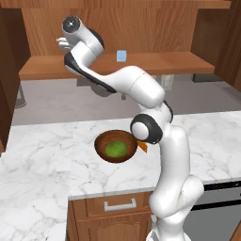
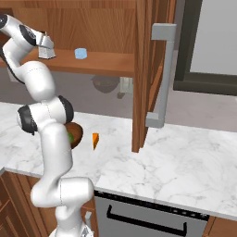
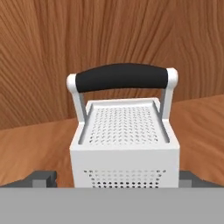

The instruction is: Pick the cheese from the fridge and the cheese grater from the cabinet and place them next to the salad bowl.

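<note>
Matt perforated metal cheese grater [image 3: 124, 144], wood-grain cabinet [image 3: 109, 35], glossy marble counter [image 1: 47, 155].

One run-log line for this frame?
phase: reach for silver box grater on wooden cabinet shelf | gripper: open, straddling grater | orange cheese wedge: beside salad bowl

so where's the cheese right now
The cheese lies on the marble counter just right of the salad bowl in the right base view; in the left base view its tip peeks out between bowl and arm.

Even, flat rendered light is reaching me everywhere, soft shadow is sitting under the cabinet [image 1: 117, 66] shelf, no glare is showing, edges are looking slightly soft, nothing is blurring.
</note>
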